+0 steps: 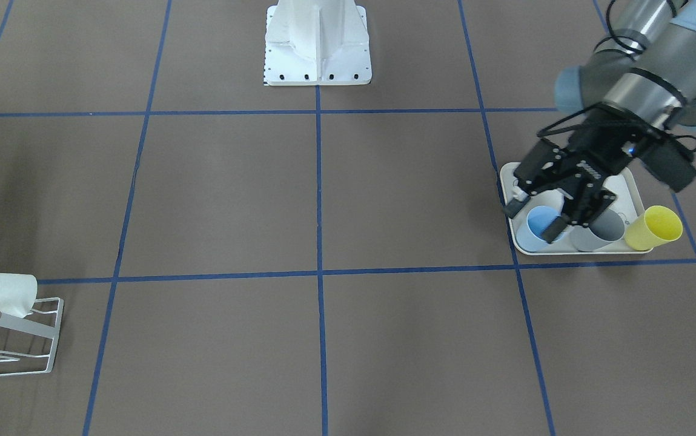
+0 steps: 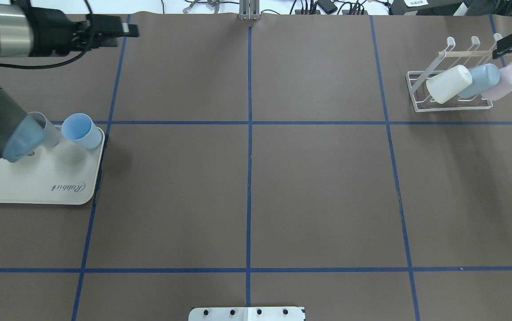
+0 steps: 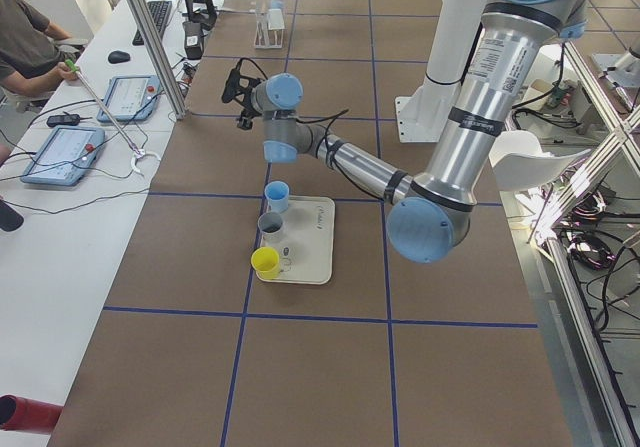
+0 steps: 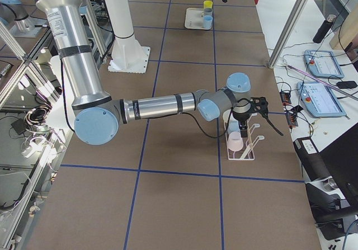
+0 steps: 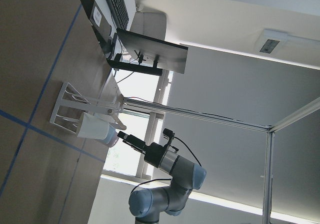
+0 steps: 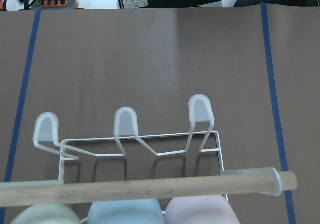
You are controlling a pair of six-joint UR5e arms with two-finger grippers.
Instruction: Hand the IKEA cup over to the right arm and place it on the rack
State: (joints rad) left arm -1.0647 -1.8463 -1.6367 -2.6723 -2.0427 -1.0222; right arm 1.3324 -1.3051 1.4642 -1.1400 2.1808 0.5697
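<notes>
— Where are our cups?
— Three stand on the tray [image 2: 37, 178]: a blue cup [image 2: 79, 130], a grey cup [image 1: 605, 233] and a yellow cup [image 1: 656, 229]; on the rack [image 6: 202, 108] we see a cream cup [image 2: 449, 84], a sky-blue cup [image 2: 481, 79] and a pink cup [image 2: 505, 81].
— And our grippers?
— The left gripper [image 1: 532, 220] hangs well above the tabletop [image 2: 256, 187], jaws wide, empty; the right gripper [image 2: 505, 47] hovers over the rack's dowel [image 6: 150, 188]; its jaws are wide open.

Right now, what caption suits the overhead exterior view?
Three cups on the white wire rack; blue cup and grey cup stand on the cream tray.
</notes>
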